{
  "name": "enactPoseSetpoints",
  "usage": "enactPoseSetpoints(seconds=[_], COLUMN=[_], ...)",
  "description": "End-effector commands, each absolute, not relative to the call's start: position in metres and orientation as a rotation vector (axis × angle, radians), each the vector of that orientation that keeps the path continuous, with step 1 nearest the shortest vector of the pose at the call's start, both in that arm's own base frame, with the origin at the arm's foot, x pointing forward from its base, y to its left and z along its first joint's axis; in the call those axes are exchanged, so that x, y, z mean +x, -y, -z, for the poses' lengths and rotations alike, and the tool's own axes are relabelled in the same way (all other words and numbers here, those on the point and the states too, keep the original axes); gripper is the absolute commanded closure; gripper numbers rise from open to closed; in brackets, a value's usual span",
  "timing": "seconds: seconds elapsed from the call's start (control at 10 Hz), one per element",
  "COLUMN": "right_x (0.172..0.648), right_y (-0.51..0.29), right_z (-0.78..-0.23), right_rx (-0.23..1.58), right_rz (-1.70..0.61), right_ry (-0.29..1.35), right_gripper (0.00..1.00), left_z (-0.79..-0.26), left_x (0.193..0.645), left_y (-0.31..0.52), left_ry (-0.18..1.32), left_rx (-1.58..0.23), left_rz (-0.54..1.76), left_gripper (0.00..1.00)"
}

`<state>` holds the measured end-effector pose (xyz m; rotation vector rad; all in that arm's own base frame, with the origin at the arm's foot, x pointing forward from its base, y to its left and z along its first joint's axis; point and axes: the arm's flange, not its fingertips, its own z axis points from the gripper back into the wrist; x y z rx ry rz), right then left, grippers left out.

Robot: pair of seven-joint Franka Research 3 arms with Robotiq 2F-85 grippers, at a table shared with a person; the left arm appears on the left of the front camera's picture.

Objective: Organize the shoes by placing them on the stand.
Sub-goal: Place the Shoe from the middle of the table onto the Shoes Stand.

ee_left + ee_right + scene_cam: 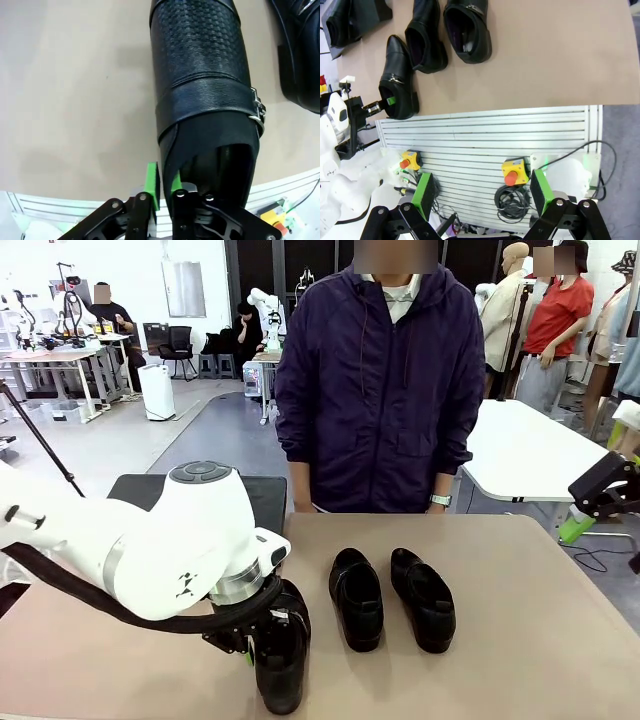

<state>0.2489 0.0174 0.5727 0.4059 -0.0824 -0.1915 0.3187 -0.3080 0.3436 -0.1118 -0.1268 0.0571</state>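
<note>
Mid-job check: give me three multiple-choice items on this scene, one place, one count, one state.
1. The left gripper is at: A the far edge; B the near shoe; C the right edge.
2. Shoes lying on the table: A one; B three; C five.
3. The right gripper has its jaws: A open; B shut; C clamped on a shoe.
Answers: 1 B, its pads pinch that shoe's collar. 2 B, the near shoe plus the middle pair. 3 A, a wide gap with nothing between.
</note>
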Motion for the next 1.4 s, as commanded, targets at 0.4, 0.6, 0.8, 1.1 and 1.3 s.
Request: enactPoseSetpoints(seconds=[0.4, 0.6, 0.8, 1.1, 1.3], right_x=[0.251, 0.251, 0.251, 0.251, 0.251], right_y=[-0.017, -0.017, -0.017, -0.017, -0.017], right_z=[-0.577, -0.577, -0.577, -0.577, -0.577], right_rx=[0.428, 0.428, 0.428, 0.428, 0.428], right_rz=[0.178, 0.178, 0.178, 0.178, 0.178], right_ry=[0.078, 0.078, 0.078, 0.078, 0.078], right_gripper=[0.00, 0.00, 0.00, 0.00, 0.00], left_z=[-0.396, -0.442, -0.480, -0.486, -0.486], left_x=[0.308, 0.289, 0.268, 0.269, 0.269], left_y=[0.321, 0.311, 0.297, 0.304, 0.304], left_ry=[0.204, 0.225, 0.307, 0.316, 0.316], left_rx=[-0.137, -0.096, -0.127, -0.112, -0.112], left_rz=[0.068, 0.086, 0.121, 0.085, 0.085], left_gripper=[1.00, 1.00, 1.00, 1.00, 1.00])
